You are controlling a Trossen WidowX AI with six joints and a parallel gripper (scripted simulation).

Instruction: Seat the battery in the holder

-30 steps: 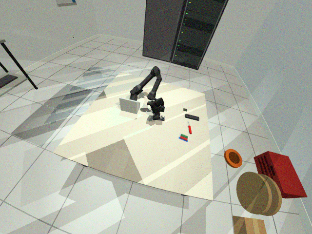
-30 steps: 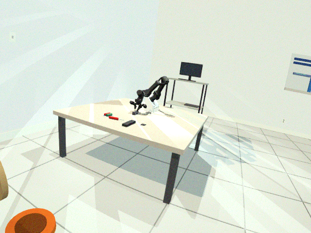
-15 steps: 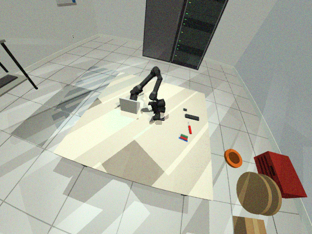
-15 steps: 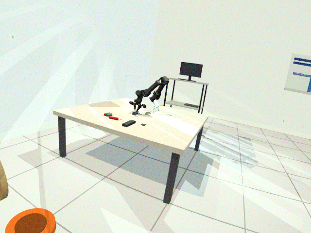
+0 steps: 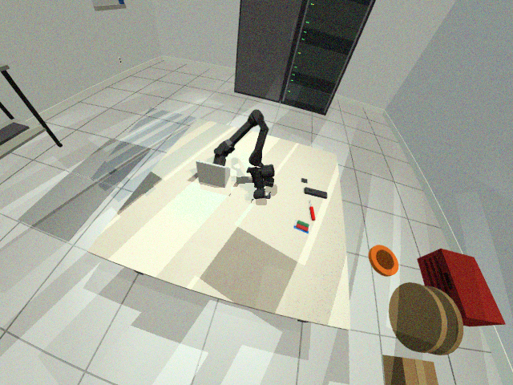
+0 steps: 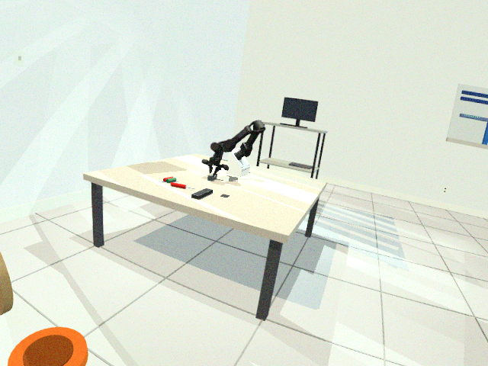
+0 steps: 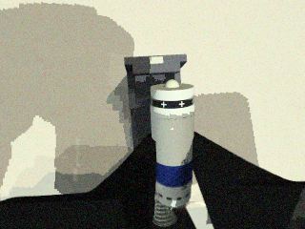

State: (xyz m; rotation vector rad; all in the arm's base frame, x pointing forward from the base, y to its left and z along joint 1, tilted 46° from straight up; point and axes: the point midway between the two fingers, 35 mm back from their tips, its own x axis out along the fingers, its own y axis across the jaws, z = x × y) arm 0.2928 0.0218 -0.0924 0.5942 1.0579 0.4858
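The dark grey holder [image 6: 212, 178] [image 7: 138, 102] sits on the table, with its lip [image 7: 154, 63] at the top of the wrist view and its coiled spring [image 7: 164, 216] at the bottom. My gripper [image 7: 171, 139] is shut on the battery [image 7: 173, 126], a pale cylinder with a blue band. The terminal end points toward the lip and looks nearer the camera than the flat end, so the battery looks tilted. It appears above the holder and to the right of its left wall. The flat end is close to the spring; contact is unclear. The fingers hide much of the holder.
On the table are a black block [image 5: 315, 192] [image 6: 202, 193], a small dark piece [image 5: 304, 180] [image 6: 225, 195], a red-handled tool [image 5: 312, 213] [image 6: 178, 184] and red and green cylinders [image 5: 302, 225] [image 6: 170, 180]. A pale upright panel [image 5: 212, 174] stands near the arm's base.
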